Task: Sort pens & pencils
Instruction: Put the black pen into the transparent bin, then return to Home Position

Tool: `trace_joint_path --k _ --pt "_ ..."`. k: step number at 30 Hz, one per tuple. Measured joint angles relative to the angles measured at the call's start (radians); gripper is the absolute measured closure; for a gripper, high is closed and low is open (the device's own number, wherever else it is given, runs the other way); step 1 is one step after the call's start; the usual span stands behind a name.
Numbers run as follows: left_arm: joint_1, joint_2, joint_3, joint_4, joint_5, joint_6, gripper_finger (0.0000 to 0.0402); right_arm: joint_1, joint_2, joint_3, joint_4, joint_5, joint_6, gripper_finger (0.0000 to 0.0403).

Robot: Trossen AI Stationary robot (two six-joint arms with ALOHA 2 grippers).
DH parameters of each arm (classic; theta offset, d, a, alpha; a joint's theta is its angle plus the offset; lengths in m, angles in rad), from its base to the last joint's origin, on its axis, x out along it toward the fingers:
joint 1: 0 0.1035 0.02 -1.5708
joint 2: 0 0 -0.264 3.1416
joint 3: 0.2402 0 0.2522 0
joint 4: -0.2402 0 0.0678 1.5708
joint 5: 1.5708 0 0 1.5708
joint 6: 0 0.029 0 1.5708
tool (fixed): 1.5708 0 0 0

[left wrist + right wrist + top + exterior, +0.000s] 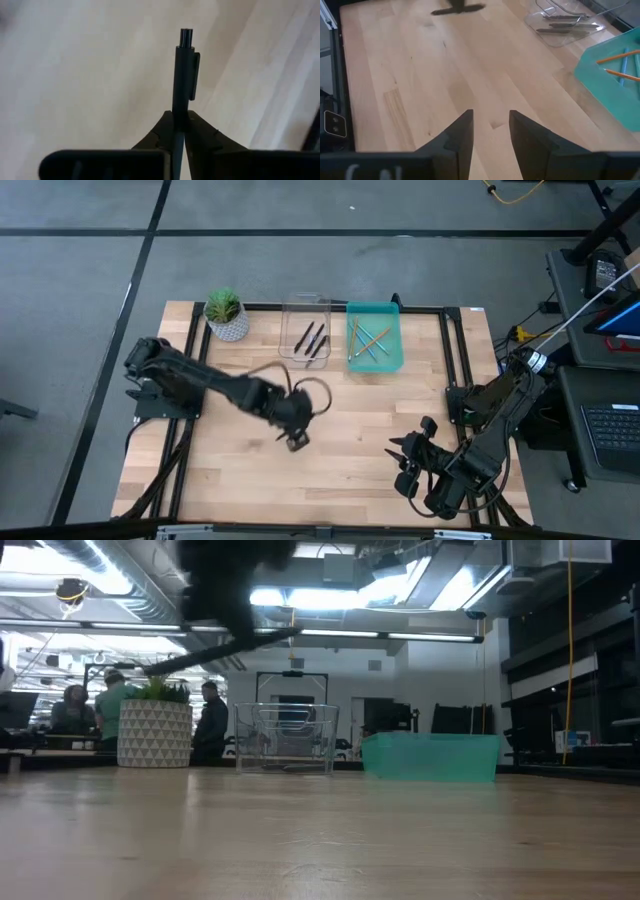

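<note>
My left gripper (296,436) hovers over the middle of the table, shut on one black pen (183,75). In the low view only the left arm (230,585) shows, high above the tabletop. Several more black pens (312,340) lie in the clear bin (288,330) at the far side. Orange and light blue pencils (368,343) lie in the teal bin (392,363) beside it. My right gripper (491,131) is open and touches nothing; it waits high over the table's near right part (408,458). My left gripper pinches the black pen's barrel (179,117) between its two fingertips (162,131). The clip and push-button end (186,36) sticks out past the fingers. The pen lies crosswise to the fingers. It is lifted clear of the table.
A potted plant (226,315) stands at the far left, next to the clear bin. The wooden tabletop (350,430) lies bare between the two grippers. A black frame (455,350) runs along the table's edges. People (105,700) stand in the room beyond the far edge.
</note>
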Motion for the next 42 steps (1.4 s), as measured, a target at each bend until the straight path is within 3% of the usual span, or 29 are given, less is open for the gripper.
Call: trace_joint_path --k 10,20,26,29,38,42 --pt "0.346 0.0 0.172 -0.006 0.007 0.243 0.0384 -0.002 0.0 0.0 -0.016 0.011 -0.003 0.0276" --pt "0.682 0.049 0.216 0.111 0.054 0.212 0.0383 -0.006 0.0 0.0 -0.013 0.026 -0.001 0.0276" --pt "0.744 0.123 0.215 0.106 0.067 0.202 0.0383 -0.006 0.001 0.0 -0.008 0.026 0.0 0.0276" --pt "0.749 0.15 0.215 0.103 0.07 0.275 0.038 -0.006 0.001 0.0 -0.008 0.026 0.0 0.0276" --pt "0.759 0.145 0.215 0.1 0.062 0.336 0.0296 -0.006 0.001 0.0 -0.014 0.026 0.0 0.0276" --pt "0.765 0.136 0.216 0.084 0.063 0.334 0.0282 -0.006 0.001 0.0 -0.014 0.026 0.0 0.0276"
